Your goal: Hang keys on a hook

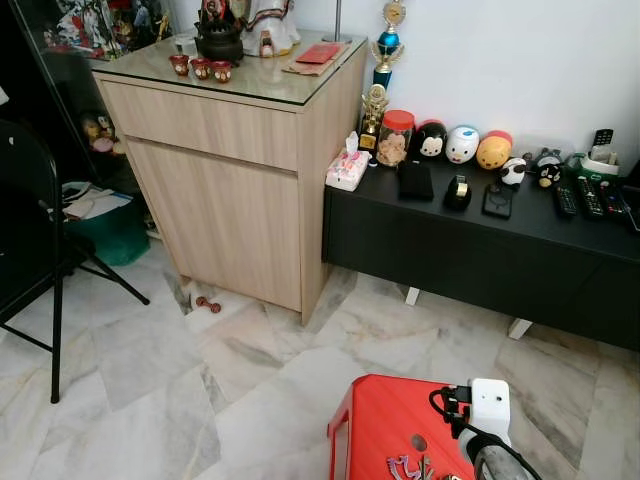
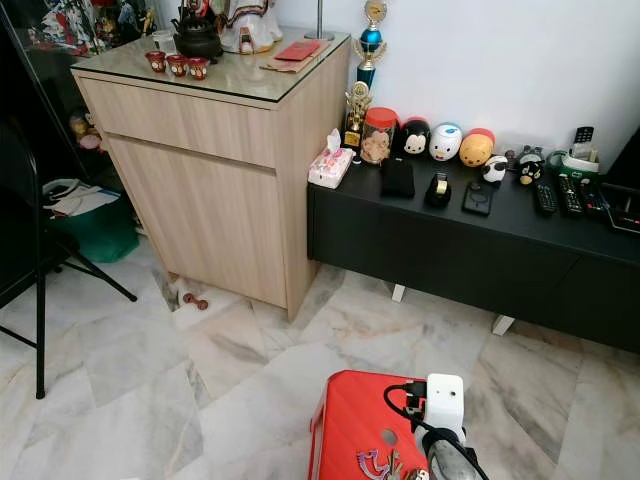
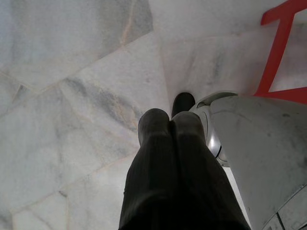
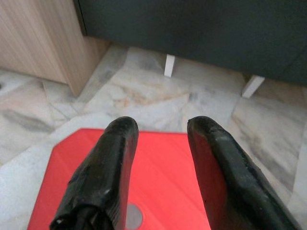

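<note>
While the keys lie unlifted, the task is judged barely begun; no hook can be made out in these pictures.

Wooden cabinet [image 1: 230,170]: set at the far left against the wall; small red cups [image 1: 200,67] and a dark teapot [image 1: 219,40] are carried on its glass top.

Black low unit [image 1: 480,250]: placed to the right of the cabinet; a row of small things is borne along its top, remote controls [image 1: 590,197] at the far right end.

Red stool [image 1: 385,430]: stood on the marble floor at the near edge; the keys [image 1: 410,468] are seen lying on its top, near the front.

Right gripper [image 4: 160,158]: held over the stool top, its two black fingers spread apart with nothing between them.

Left gripper [image 3: 170,129]: hung idle toward the floor beside the stool, fingers pressed together, nothing held.

Clear jar [image 1: 394,138]: red-lidded, stood at the back-left end of the black unit beside a small trophy; pale contents are seen inside, of a kind that cannot be told.

Tissue pack [image 1: 347,168]: laid at the left corner of the unit, a tissue drawn up from it.
</note>
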Available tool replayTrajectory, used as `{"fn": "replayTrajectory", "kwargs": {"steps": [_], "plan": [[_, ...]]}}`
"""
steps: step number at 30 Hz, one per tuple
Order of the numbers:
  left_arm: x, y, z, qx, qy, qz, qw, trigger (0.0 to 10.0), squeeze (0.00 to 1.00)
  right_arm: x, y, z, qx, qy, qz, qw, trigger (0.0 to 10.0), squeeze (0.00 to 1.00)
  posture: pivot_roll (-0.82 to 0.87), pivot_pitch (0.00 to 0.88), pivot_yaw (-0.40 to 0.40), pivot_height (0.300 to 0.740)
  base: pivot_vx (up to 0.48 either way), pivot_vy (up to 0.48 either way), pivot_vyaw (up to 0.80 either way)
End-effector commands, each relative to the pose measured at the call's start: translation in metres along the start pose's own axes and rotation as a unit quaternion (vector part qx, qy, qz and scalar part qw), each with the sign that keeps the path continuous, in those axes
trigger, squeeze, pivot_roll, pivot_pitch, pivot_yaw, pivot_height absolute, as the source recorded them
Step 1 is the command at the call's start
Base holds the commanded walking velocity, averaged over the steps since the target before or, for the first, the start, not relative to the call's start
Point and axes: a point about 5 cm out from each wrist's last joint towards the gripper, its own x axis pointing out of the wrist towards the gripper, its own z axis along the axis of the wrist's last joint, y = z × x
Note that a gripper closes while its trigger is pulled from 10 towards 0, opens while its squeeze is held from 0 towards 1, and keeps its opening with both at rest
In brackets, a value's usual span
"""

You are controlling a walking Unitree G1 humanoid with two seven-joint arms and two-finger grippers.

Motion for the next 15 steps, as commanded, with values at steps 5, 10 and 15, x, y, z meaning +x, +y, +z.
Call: {"fn": "replayTrajectory", "kwargs": {"steps": [5, 10, 15], "plan": [[-0.0023, -0.0080, -0.0121, 0.003, 0.023, -0.011, 1.000, 10.0, 0.00, 0.0034, 0.0055, 0.0080, -0.006, -0.015, -0.001, 1.000, 10.0, 0.00, 0.18, 0.000, -0.067, 0.651, 0.000, 0.000, 0.00], [-0.0024, -0.0077, -0.0124, 0.005, 0.023, -0.012, 1.000, 10.0, 0.00, 0.0036, 0.0117, 0.0100, -0.008, -0.021, 0.009, 1.000, 10.0, 0.00, 0.18, 0.000, -0.065, 0.617, 0.000, 0.000, 0.00], [-0.0024, -0.0073, -0.0123, 0.007, 0.023, -0.012, 1.000, 10.0, 0.00, 0.0030, 0.0111, 0.0128, -0.005, -0.034, 0.004, 0.999, 10.0, 0.00, 0.17, 0.000, -0.063, 0.617, 0.000, 0.000, 0.00]]}}
